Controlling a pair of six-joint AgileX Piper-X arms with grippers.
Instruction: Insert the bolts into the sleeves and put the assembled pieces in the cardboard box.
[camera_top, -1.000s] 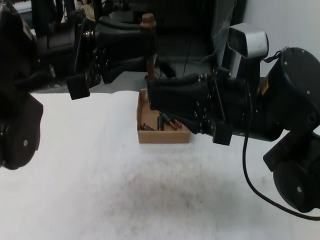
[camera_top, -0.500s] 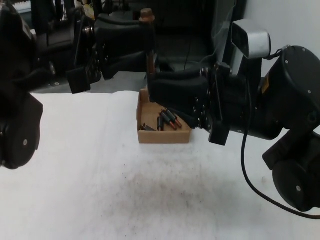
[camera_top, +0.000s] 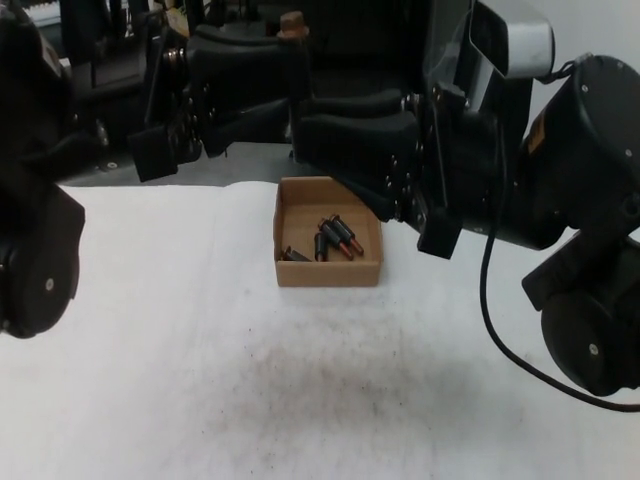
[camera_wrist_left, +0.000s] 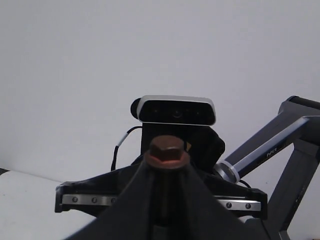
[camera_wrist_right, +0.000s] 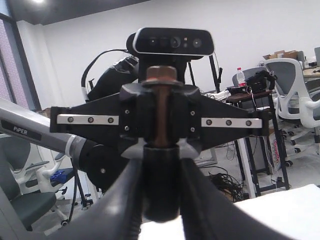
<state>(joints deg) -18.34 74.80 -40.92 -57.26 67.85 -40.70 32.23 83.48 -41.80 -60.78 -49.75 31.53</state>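
White tabletop (camera_top: 150, 350) below: left claw (camera_wrist_left: 165, 182) clamps the bolt (camera_wrist_left: 166, 151), right claw (camera_wrist_right: 161, 167) grips the sleeve (camera_wrist_right: 161, 200); any tilt could jam insertion.

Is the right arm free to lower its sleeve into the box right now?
Probably not yet. The box lies open, but the sleeve looks slid onto the bolt clamped in the left arm's jaws, which must release first.
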